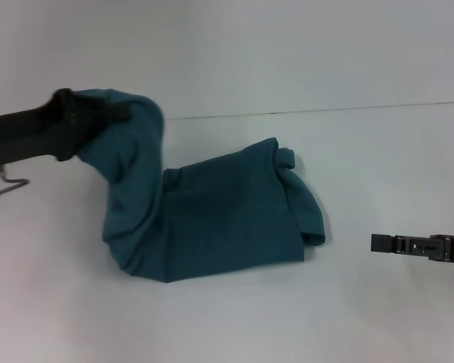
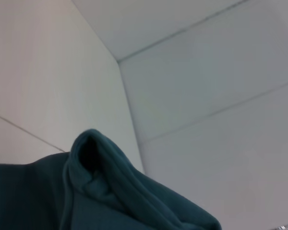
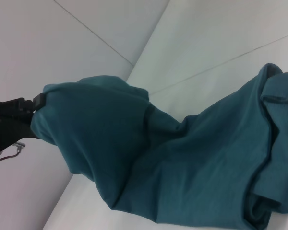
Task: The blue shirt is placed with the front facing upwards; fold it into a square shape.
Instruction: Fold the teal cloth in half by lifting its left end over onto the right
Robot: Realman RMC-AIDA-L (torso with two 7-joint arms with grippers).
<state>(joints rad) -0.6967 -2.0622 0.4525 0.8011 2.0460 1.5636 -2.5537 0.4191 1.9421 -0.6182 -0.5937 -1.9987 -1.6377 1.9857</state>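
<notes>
The blue shirt (image 1: 219, 212) lies bunched on the white table, plain teal side up, no lettering showing. Its left end is lifted off the table and drapes down from my left gripper (image 1: 113, 113), which is shut on the cloth at the upper left of the head view. The right wrist view shows the same raised fold of the shirt (image 3: 182, 158) hanging from the left gripper (image 3: 36, 103). A pinched fold of the shirt (image 2: 110, 191) fills the lower part of the left wrist view. My right gripper (image 1: 382, 243) hovers low at the right, apart from the shirt's right edge.
The white table (image 1: 234, 318) stretches around the shirt, with a thin seam line (image 1: 348, 110) running across behind it. A thin cable (image 1: 7, 185) hangs under the left arm.
</notes>
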